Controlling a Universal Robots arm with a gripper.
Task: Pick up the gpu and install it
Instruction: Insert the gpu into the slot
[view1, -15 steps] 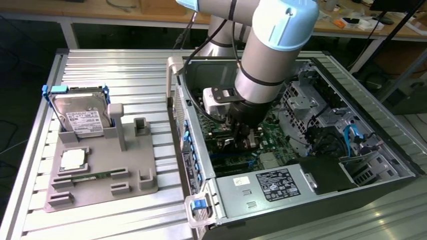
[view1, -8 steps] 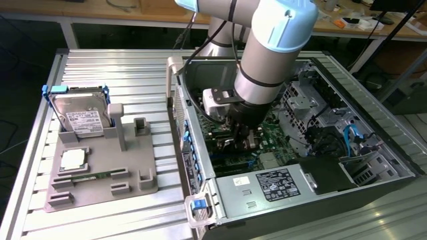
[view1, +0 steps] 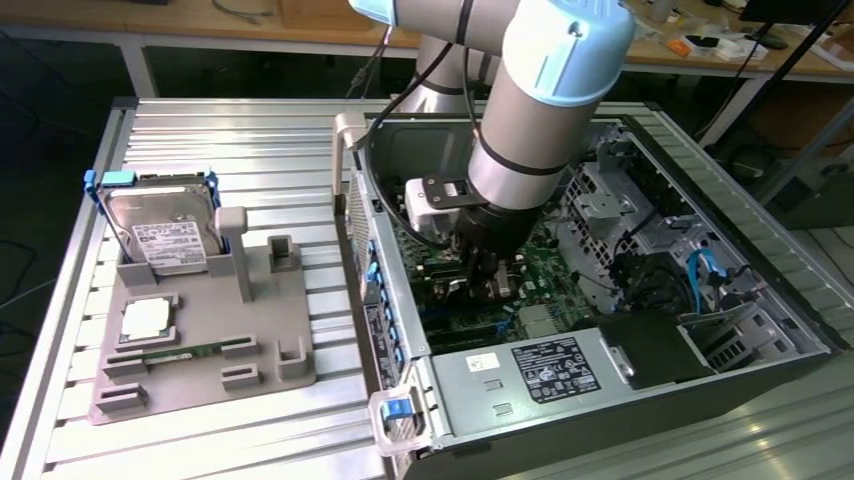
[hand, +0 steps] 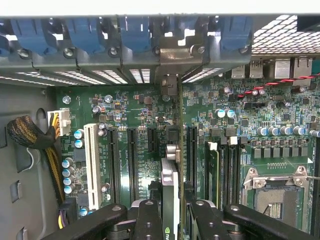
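Gripper (view1: 483, 282) low in the middle of the exterior frame, deep inside the open computer case (view1: 747, 230). In the wrist view, at the lower centre of the frame, black fingers (hand: 150, 220) closed on the two faces of the gpu (hand: 172, 165), seen edge-on as a narrow strip running up the middle of the picture. Card standing upright over the green motherboard (hand: 140, 110), between the long black slots (hand: 132, 162), its silver bracket end up against the rear openings of the case in the upper centre. Whether already seated in a slot, impossible to tell.

By judgement: light and stiff, but fragile; small parts on both faces, edge contacts easy to damage. Smooth faces, so probably slippery under a weak grip. Best held as here, flat on both sides near the top edge, away from the contacts, and kept straight, never twisted.

At the exterior view's left, a grey holder tray (view1: 200, 370) with a silver hard drive (view1: 163, 232).
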